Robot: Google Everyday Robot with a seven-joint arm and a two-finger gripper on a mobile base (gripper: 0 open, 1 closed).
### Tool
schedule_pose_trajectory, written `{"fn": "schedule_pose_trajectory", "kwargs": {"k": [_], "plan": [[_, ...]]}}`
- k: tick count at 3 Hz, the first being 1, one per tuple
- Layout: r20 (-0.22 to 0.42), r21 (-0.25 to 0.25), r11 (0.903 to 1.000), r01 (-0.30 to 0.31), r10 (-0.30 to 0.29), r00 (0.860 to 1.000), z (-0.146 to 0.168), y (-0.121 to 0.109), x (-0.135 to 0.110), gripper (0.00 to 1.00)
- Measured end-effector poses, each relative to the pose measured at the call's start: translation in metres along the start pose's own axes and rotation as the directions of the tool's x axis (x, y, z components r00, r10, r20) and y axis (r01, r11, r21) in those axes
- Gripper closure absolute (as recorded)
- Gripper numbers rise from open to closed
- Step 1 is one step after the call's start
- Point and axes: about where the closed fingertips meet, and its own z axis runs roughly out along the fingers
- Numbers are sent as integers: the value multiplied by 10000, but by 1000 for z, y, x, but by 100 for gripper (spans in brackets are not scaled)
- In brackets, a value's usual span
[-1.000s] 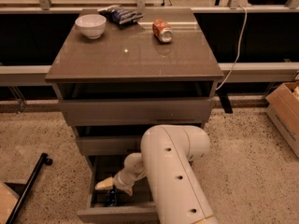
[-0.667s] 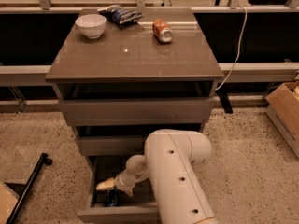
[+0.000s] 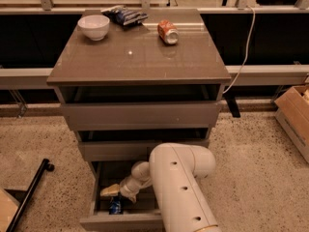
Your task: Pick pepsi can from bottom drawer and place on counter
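The bottom drawer (image 3: pixel 120 222) is pulled open under the two shallower drawers. The pepsi can (image 3: pixel 115 207), small and blue, is at the drawer's front left, partly hidden in shadow. My white arm (image 3: pixel 178 187) reaches down from the right into the drawer. My gripper (image 3: pixel 111 191) is inside the drawer, just above the can and close to it; I cannot tell whether it touches the can. The counter (image 3: pixel 140 57) is the glossy grey-brown top of the cabinet.
On the counter are a white bowl (image 3: pixel 93 26) at the back left, a dark snack bag (image 3: pixel 124 15) behind it and an orange-red can (image 3: pixel 168 32) lying at the back right. A cardboard box (image 3: pixel 294 115) stands on the floor at the right, a black pole (image 3: pixel 29 192) at the left.
The arm's elbow has shifted very slightly. The gripper stays in the bottom drawer above the can.
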Motion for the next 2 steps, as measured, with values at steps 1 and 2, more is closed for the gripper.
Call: {"fn": "schedule_pose_trajectory", "kwargs": {"k": [1, 2], "plan": [[-130, -208, 9998, 68, -71, 9999, 10, 5, -1, 0], [-131, -210, 9998, 69, -71, 9999, 9, 7, -1, 19]]}}
